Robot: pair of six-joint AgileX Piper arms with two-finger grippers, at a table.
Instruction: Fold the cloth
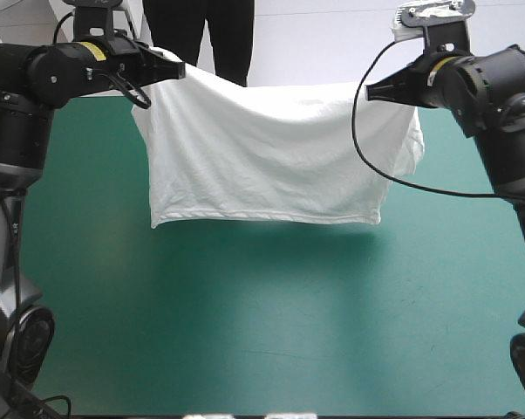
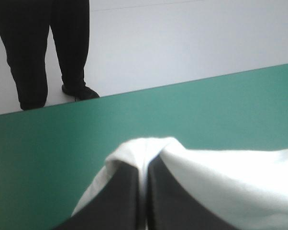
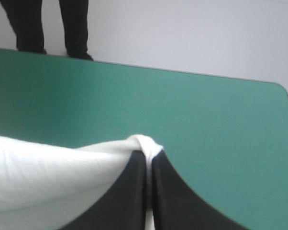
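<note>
T-shirt (image 1: 271, 148) is held spread above the teal-green table (image 1: 245, 323) in the frame's upper half, its top corners clamped by left pincer (image 1: 168, 68) and right pincer (image 1: 378, 89).

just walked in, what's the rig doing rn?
Both arms hold a white short-sleeved T-shirt up in the air, stretched wide between them over the far half of the table with the teal-green cover. The left hand is pinched shut on one top corner, and the right hand on the other. The lower hem hangs loose and throws a shadow on the cover. No fold is visible yet.
</note>
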